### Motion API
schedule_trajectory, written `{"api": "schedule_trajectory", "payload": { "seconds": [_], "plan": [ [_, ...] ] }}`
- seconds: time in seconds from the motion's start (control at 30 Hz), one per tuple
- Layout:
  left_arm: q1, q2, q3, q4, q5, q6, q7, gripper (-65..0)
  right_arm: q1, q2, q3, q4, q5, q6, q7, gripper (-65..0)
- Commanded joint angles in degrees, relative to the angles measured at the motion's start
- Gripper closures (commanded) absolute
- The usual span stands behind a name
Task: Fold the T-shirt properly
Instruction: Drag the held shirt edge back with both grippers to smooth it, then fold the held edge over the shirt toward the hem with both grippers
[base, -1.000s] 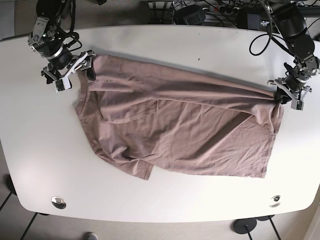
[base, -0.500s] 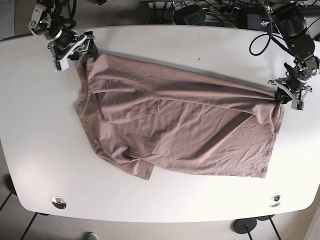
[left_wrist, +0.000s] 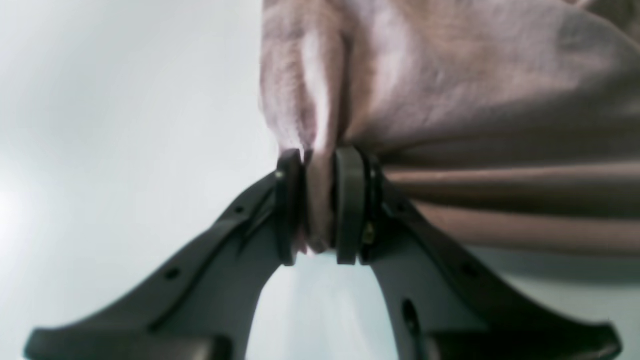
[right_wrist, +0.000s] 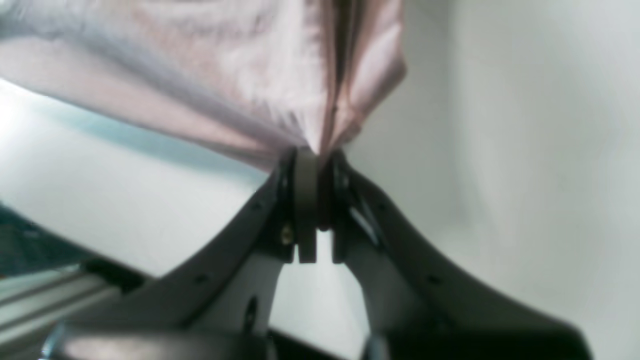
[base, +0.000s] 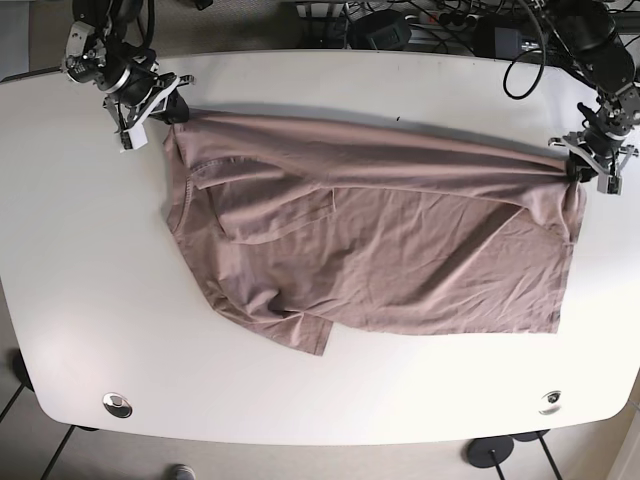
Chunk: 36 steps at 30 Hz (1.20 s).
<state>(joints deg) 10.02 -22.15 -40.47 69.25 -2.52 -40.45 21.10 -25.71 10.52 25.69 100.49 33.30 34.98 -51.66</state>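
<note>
1. Progress slight: T-shirt (base: 380, 240) spread across the white table (base: 80, 300), far edge pulled taut between the two arms, near part loose and rumpled, one sleeve (base: 290, 330) trailing toward the near edge. No tidy fold visible yet; judged an early stretching or straightening step.
2. Left gripper (base: 590, 155), at the scene's right, clamped on a bunched corner of the cloth; right gripper (base: 150, 100), at the far left, clamped on the opposite far corner.
3. Still to do, by the look of it: laying the cloth flat, squaring the sleeves, folding the halves over one another.
4. Left wrist view: pads (left_wrist: 350, 200) of the left gripper (left_wrist: 317, 205) pressed onto a thick pleat of T-shirt (left_wrist: 450, 75), folds fanning away to the right. Not readable from the base view, too small there.
5. Right wrist view: right gripper (right_wrist: 315, 200) nearly closed on a thin pinch of T-shirt (right_wrist: 225, 65), cloth hanging clear of the table surface beneath.
6. Base view alone: overall outline, slack near hem, position on the table. Neither wrist view shows these.
</note>
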Motion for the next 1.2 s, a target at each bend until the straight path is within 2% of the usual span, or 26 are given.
{"api": "schedule_trajectory", "payload": {
  "seconds": [0.03, 0.13, 0.2, 0.33, 0.4, 0.43, 0.47, 0.53, 0.57, 0.63, 0.67, 0.77, 0.83, 0.93, 1.03, 1.2],
  "plan": [
    [3.12, 1.27, -2.04, 5.96, 2.39, 0.45, 5.93, -8.9, -1.93, 2.09, 0.37, 3.03, 0.42, 0.14, 0.36, -1.9],
    [6.73, 3.73, -5.64, 11.67, 2.83, 0.45, 9.36, -8.9, -5.19, 2.71, 0.46, 4.52, 0.42, 0.14, 0.27, -1.9],
    [9.01, 5.14, -8.19, 15.01, 2.83, 0.45, 12.70, -8.9, -7.30, 4.11, 0.46, 5.05, 0.33, 0.14, 0.27, -1.9],
    [13.06, 7.78, -9.95, 20.90, 2.83, 0.45, 14.02, -9.4, -9.85, 4.29, 0.55, 5.23, 0.33, 0.14, 0.27, -2.1],
    [13.67, 8.75, -9.86, 22.66, 2.83, 0.45, 14.02, -13.1, -10.20, 4.29, 0.55, 5.23, 0.33, 0.14, 0.27, -2.5],
    [13.67, 9.10, -9.95, 23.27, 2.83, 0.45, 14.02, -17.4, -10.20, 4.29, 0.55, 5.23, 0.33, 0.14, 0.27, -4.4],
    [13.67, 9.45, -9.95, 23.71, 2.83, 0.45, 14.02, -22.8, -10.20, 4.29, 0.55, 5.31, 0.33, 0.05, 0.27, -8.9],
    [13.67, 9.54, -9.95, 24.50, 2.83, 0.45, 14.02, -32.1, -10.29, 4.29, 0.81, 6.81, 0.24, 0.05, 0.27, -22.8],
    [13.67, 9.54, -9.95, 24.77, 2.57, 0.45, 14.02, -33.9, -10.72, 4.29, 0.81, 8.04, 0.24, -0.04, 0.27, -30.4],
    [13.58, 9.36, -9.86, 25.56, 2.39, 0.45, 14.02, -30.7, -11.87, 4.29, 0.81, 10.59, 0.24, -0.04, 0.63, -43.8],
    [13.41, 9.36, -9.95, 26.61, 2.30, 0.45, 14.02, -28.7, -12.04, 4.29, 0.81, 11.29, 0.24, 0.05, 0.63, -45.2],
    [13.41, 9.45, -9.95, 31.71, 1.25, 0.45, 14.02, -24.2, -11.96, 4.20, 2.40, 13.23, 0.42, 0.05, 0.63, -45.0],
    [13.41, 9.36, -9.77, 35.41, -0.86, 0.45, 14.02, -23.7, -10.90, 3.94, 3.80, 13.84, 0.42, -0.04, 0.63, -45.0],
    [13.41, 9.18, -9.69, 38.13, -0.86, 0.45, 14.02, -23.7, -8.18, 4.29, 4.15, 13.67, 0.24, -0.30, 0.63, -45.0],
    [12.35, 9.01, -9.60, 38.39, -0.77, 0.45, 14.02, -23.7, -5.63, 6.05, 4.15, 13.31, 0.24, -0.39, 0.63, -45.0],
    [4.88, 9.10, -9.42, 33.91, -0.68, 0.45, 14.02, -24.0, 1.49, 6.49, 3.54, 9.27, 0.24, -0.39, 0.54, -45.2]
  ]
}}
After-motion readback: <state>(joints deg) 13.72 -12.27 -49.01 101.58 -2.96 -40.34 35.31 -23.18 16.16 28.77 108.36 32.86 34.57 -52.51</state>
